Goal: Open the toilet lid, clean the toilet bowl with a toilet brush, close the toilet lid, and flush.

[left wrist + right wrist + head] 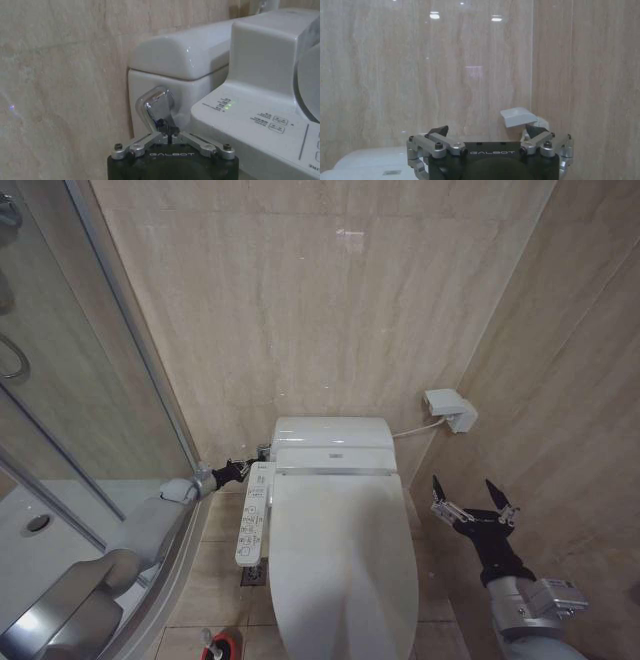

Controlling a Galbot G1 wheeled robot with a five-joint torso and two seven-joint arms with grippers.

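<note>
Head view: small bathroom, beige marble-look tiled wall [330,300] at the back and on the right, tiled floor [215,580] of the same tone. Glass shower door [60,380] on the left, with the white shower tray [30,530] behind it.

Toilet: centre of the room, against the back wall. The toilet lid [345,565] is down and covers the bowl. The white tank [332,435] sits behind it. A control panel [254,513] with buttons runs along the toilet's left side.

Toilet brush [212,640]: at the lower edge, on the floor left of the toilet, standing in a red cup holder [226,648]; only its top part shows.

Wall box [450,410]: white, mounted at the corner right of the tank, with a cable [415,428] leading to the toilet.

Left gripper [169,135]: reached in between the shower door and the toilet, at the tank's left side. Left wrist view shows its fingers drawn close together at the lower end of the chrome flush lever [157,108] on the side of the tank; contact appears likely but cannot be confirmed.

Right gripper [474,502]: held in the air right of the toilet, well apart from it, fingers [438,488] spread wide and holding nothing. Right wrist view has it facing the tiled wall with the wall box just beyond.
</note>
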